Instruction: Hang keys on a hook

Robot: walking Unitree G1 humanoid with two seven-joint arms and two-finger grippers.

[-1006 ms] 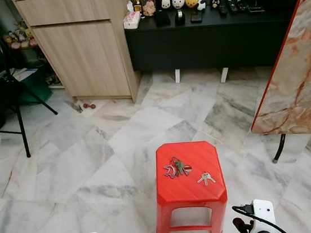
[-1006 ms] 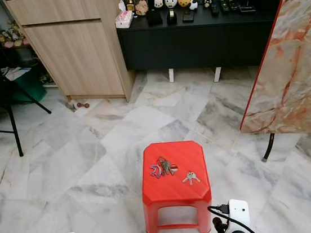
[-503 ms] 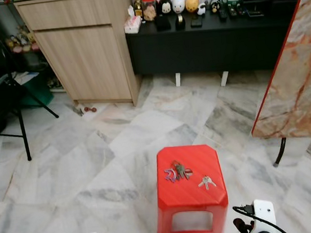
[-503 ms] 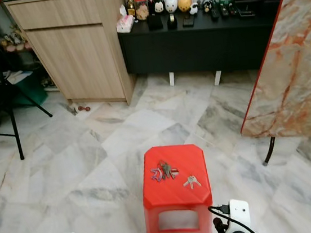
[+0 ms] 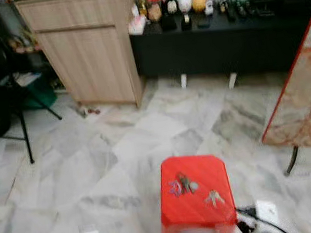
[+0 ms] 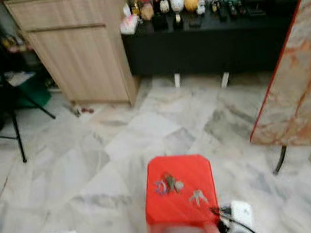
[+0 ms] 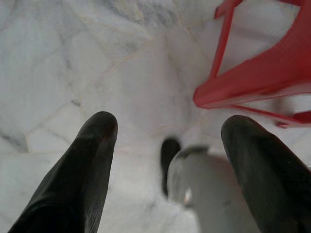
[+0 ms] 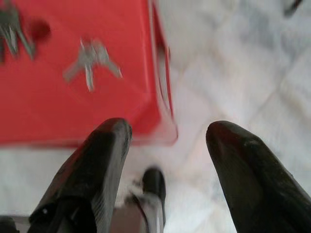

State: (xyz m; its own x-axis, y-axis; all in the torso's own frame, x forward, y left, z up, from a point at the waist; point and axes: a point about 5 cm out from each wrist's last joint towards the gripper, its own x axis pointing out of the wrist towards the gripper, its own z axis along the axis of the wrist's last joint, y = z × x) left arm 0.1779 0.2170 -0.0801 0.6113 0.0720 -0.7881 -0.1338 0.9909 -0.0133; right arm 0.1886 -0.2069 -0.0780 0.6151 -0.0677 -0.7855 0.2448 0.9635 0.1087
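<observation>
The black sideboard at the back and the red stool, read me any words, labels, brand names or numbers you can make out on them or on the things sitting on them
No text can be read anywhere.
Items on the black sideboard: the jar and figurines are too small and blurred to show any label.
Red stool: no lettering shows; the big key bunch and small key bunch are blurred.
Wooden cabinet: plain, no markings.

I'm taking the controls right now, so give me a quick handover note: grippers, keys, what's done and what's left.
Left gripper: open, empty, low over the floor beside the red stool.
Right gripper: open, empty, just off the stool's edge.
Two key bunches lie on the stool: a larger bunch and a small silver set.
Done: nothing picked up.
Left: grasp the keys, find a hook, hang them.
</observation>
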